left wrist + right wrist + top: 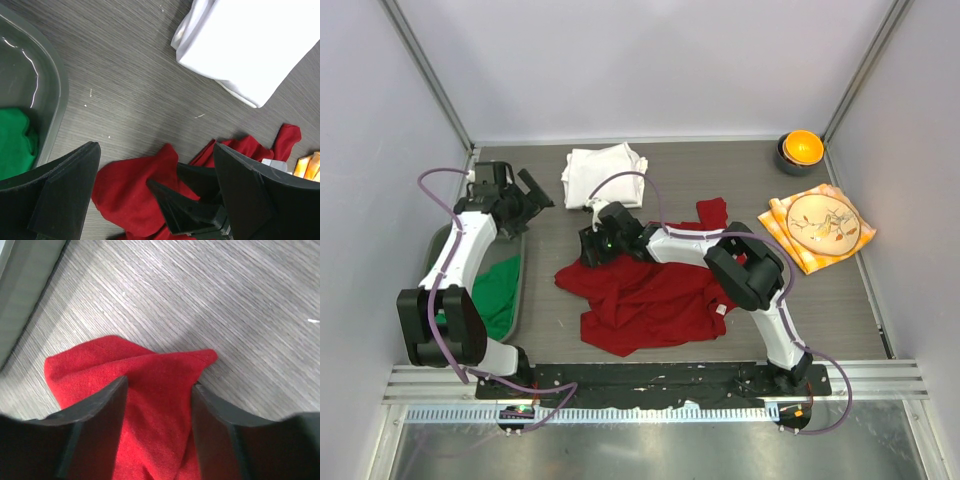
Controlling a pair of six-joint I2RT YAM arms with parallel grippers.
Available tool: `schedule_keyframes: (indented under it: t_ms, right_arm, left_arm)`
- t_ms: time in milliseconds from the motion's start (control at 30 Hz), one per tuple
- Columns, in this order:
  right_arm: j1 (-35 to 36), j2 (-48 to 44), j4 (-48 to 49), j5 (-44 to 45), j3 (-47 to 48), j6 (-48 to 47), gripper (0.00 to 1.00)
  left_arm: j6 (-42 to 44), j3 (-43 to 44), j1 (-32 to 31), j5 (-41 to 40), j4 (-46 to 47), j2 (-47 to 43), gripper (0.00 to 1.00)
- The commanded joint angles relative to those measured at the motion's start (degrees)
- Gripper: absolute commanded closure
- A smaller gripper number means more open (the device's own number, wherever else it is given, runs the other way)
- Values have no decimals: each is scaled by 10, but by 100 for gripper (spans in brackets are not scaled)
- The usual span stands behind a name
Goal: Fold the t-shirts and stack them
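1. The right hand (159, 385) was low over the table (550, 250), its two fingers (97, 427) parted and set on either side of a fold of the red t-shirt (150, 400); red cloth filled the gap between them
2. A corner of that shirt lay flat on the grey wood-grain table just past the fingertips
3. From above, the right hand (595, 245) sat at the far left edge of the red t-shirt (650, 300), which was spread crumpled across the middle of the table, a small white label (722, 309) showing near its right side
4. The left hand (528, 200) hung above the table with its fingers (65, 195) spread wide and nothing between them
5. Below it and to the left stood a translucent bin (50, 90) with the green t-shirt (495, 295) bunched inside
6. The white t-shirt (603, 172) lay folded at the far side of the table, apart from the red one
7. Well to the right were an orange patterned cloth (820, 225) and, in the far corner, a dark bowl (800, 150) with something orange in it
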Motion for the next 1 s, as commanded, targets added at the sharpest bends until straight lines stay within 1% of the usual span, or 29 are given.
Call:
schedule_keyframes:
  t_ms: [0,33,67,133,167,300,400,433,533,600,633,667,733,767,800,833,867,900,933,967]
  right_arm:
    - [2,-13,22,19,14,-7,53]
    - [2,-17,21,25,9,-7,61]
    - [2,-22,21,31,7,-8,73]
    - [4,-42,17,41,-4,-14,84]
    - [6,-52,17,48,-9,-16,99]
    - [30,-114,7,85,-36,-42,99]
    - [63,-171,-14,109,-50,-58,99]
    - [75,-199,-14,134,-59,-66,99]
    - [124,-231,-63,143,-68,-76,99]
    - [168,-252,-99,139,-69,-79,99]
    - [183,-257,-110,135,-75,-81,99]
    - [218,-260,-134,126,-77,-86,99]
    - [253,-258,-165,119,-76,-95,99]
    - [271,-254,-197,83,-73,-104,99]
    - [304,-244,-211,76,-73,-108,99]
    - [316,-238,-224,73,-68,-109,86]
    - [327,-232,-238,75,-68,-109,69]
    - [340,-227,-243,101,-69,-106,51]
    - [342,-228,-247,110,-70,-104,28]
    - [343,-230,-247,139,-72,-99,20]
  left_arm:
    - [14,-3,5,13,18,-14,0]
    - [15,-3,5,13,18,-13,0]
    - [16,-2,6,13,16,-11,0]
    - [15,-2,5,15,16,-11,0]
    - [16,-3,6,16,16,-11,0]
    - [16,-2,6,14,16,-16,0]
    - [18,1,7,16,10,-26,0]
    - [19,1,6,11,9,-30,0]
    - [25,6,7,14,-3,-37,0]
    - [26,8,8,15,-8,-41,0]
    - [26,8,8,16,-9,-46,0]
    - [26,8,7,21,-10,-47,0]
    - [26,6,8,24,-11,-52,1]
    - [26,6,8,29,-11,-53,1]
    - [26,5,8,30,-11,-53,1]
    - [26,5,8,33,-10,-54,1]
    - [27,6,8,36,-12,-51,1]
    - [27,4,8,44,-13,-51,1]
    - [27,3,8,53,-13,-49,1]
    - [28,1,8,61,-13,-47,1]
